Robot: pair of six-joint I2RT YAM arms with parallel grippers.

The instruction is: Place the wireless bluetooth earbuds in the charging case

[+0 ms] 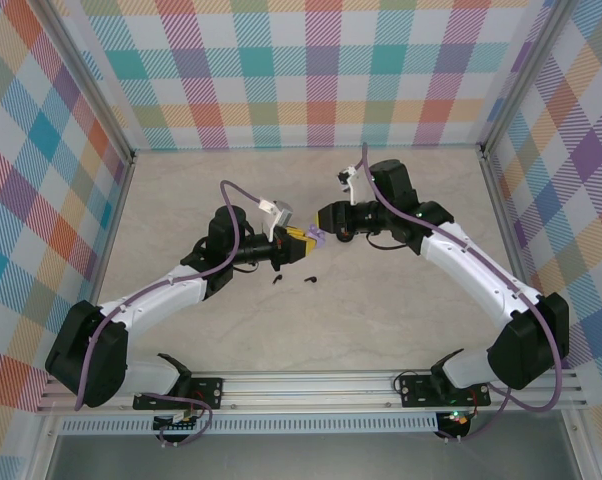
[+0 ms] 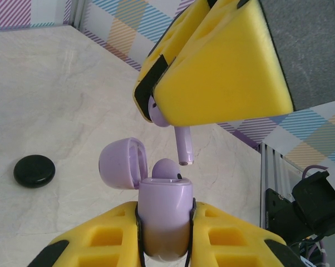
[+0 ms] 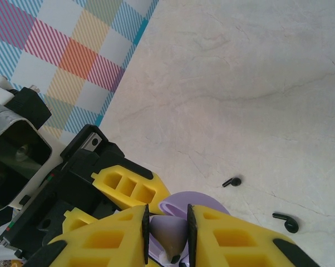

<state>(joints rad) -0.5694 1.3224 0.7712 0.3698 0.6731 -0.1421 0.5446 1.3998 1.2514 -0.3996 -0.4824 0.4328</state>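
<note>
the step in hand is seating the second lilac bud. the left gripper (image 2: 164, 231) is clamped on the body of the lilac charging case (image 2: 163, 214) and holds it upright above the middle of the table (image 1: 401, 310), with the lid (image 2: 122, 162) swung open to one side. one lilac earbud (image 2: 165, 168) sits in a well of the case. the right gripper (image 2: 159, 103) is above it, fingers closed on the head of the other lilac earbud (image 2: 182, 146). that bud's stem hangs downward, just above the case mouth and not touching it, a little to the side of the seated bud. in my judgement the next move calls for lining the stem up over the empty well, which the seated bud and the case rim partly hide. then comes a slow, straight descent until the bud drops in, and only then a release. a tilt or sideways drift could catch the stem on the rim or nudge the seated bud. half of the task looks undone: a black earbud (image 1: 278, 279) and a second black earbud (image 1: 309, 280) lie loose on the table, just toward the near edge from the two grippers. a black case (image 2: 34, 171), which looks closed, rests on the table well apart from the lilac one.
</note>
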